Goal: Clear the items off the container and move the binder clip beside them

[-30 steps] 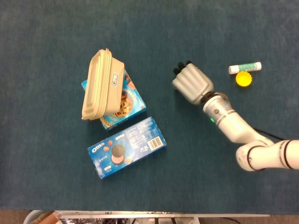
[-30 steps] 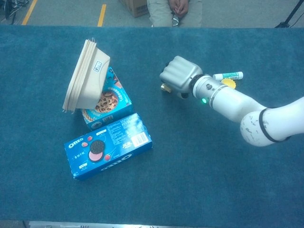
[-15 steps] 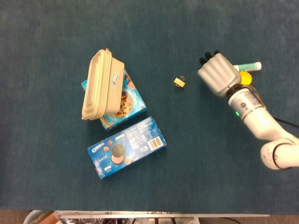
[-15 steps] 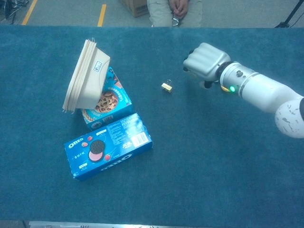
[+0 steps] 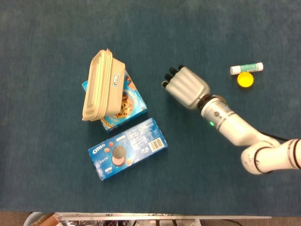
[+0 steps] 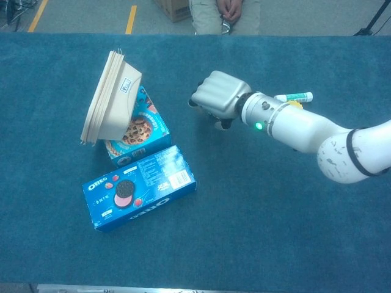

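Note:
A beige lidded container (image 5: 101, 87) stands tilted on its edge, leaning on a blue cookie box (image 5: 131, 104). A blue Oreo box (image 5: 127, 148) lies flat just in front of them. My right hand (image 5: 186, 87) hovers palm down to the right of the cookie box, with its fingers pointing toward the container. In the chest view the right hand (image 6: 220, 99) has its fingers curled downward to the cloth. The binder clip is hidden under that hand, so whether it is held does not show. My left hand appears in neither view.
A white and green lip balm stick (image 5: 246, 68) and a yellow round cap (image 5: 245, 79) lie at the far right. The blue cloth table (image 5: 56, 179) fills both views. A seated person (image 6: 223, 12) is beyond the far edge.
Half a second ago my right hand was near the lip balm and the binder clip lay bare on the cloth. The hand has swung back left and now covers the clip.

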Robot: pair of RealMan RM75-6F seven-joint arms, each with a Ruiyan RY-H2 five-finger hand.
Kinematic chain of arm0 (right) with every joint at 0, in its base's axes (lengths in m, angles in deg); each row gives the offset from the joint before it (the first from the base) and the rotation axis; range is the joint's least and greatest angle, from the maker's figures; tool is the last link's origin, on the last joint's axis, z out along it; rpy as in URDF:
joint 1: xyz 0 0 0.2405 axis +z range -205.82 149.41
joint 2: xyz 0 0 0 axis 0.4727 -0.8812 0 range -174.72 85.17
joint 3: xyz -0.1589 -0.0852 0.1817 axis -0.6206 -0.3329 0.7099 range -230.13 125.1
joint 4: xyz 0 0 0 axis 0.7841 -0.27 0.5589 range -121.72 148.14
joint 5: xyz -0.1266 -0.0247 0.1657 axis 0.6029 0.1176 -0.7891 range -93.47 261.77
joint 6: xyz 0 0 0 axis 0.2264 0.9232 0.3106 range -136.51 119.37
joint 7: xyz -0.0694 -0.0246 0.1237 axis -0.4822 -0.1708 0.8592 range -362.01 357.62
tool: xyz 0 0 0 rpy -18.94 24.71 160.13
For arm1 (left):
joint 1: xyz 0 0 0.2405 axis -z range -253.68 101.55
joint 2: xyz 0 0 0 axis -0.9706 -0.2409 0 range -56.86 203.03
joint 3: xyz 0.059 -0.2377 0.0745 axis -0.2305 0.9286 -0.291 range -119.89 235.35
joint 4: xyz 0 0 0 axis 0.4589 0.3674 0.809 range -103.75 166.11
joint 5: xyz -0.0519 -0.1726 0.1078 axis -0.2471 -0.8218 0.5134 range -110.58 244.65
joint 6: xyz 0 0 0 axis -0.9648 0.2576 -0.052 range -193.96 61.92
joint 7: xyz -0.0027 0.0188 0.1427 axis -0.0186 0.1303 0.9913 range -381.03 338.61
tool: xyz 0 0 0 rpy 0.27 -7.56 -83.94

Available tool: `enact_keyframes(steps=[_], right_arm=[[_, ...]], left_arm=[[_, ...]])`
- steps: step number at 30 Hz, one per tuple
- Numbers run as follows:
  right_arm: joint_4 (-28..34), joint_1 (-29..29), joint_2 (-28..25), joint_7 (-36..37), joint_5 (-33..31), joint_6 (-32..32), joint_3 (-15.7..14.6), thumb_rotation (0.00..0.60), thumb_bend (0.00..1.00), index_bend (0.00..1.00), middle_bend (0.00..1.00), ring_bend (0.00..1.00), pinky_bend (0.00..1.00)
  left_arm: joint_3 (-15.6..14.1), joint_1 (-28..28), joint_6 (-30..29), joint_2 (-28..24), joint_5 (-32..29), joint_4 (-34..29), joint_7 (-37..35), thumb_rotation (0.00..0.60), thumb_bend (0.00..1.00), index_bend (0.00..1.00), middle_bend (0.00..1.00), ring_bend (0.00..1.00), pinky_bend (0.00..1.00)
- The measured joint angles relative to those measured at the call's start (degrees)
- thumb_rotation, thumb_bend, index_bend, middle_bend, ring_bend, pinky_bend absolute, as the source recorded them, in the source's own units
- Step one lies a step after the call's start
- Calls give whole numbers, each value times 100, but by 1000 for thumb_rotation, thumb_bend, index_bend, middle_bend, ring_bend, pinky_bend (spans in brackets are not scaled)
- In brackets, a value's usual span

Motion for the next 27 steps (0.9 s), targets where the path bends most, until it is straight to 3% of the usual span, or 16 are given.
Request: enact_keyframes(steps=[9, 27], right_arm=[[-181, 145, 145, -311, -356, 55, -176, 600, 233, 395, 338, 242, 391], [333, -179, -633, -157, -457, -202, -654, 600, 235, 395, 338, 241, 391]], left_arm=[[4, -6, 3, 8, -9, 21, -20, 600, 392, 185, 123, 62, 44], [13, 64, 88, 60, 33, 61, -49, 600, 392, 186, 123, 62, 44]])
